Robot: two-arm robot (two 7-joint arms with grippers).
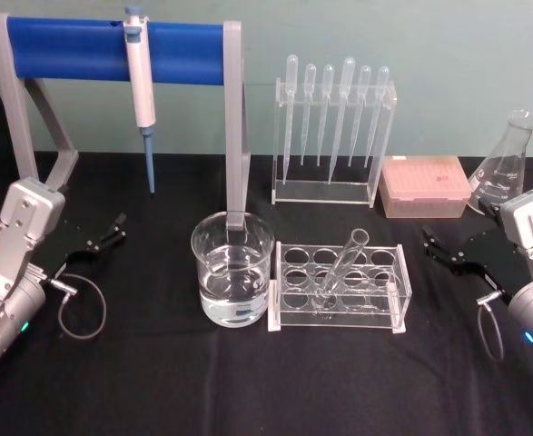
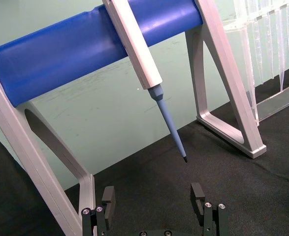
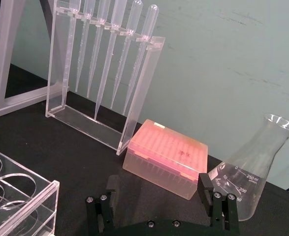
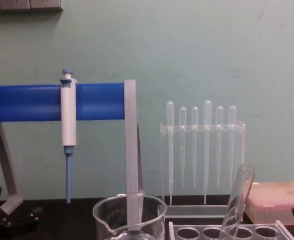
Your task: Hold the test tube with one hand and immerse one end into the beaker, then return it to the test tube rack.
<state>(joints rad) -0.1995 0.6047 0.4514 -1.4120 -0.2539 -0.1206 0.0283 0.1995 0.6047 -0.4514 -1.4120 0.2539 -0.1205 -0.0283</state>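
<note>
Test tube (image 1: pixel 343 268) leans, propped in rack (image 1: pixel 393 304) | beaker (image 1: pixel 232 272) touching rack, handy for dipping | left gripper (image 1: pixel 105 236), right gripper (image 1: pixel 434 247): fingers wide, empty

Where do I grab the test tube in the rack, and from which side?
Grip the test tube on its bare upper part above the rack, below the rim. It leans toward the robot's right, so probably come from the right with the open right gripper.
</note>
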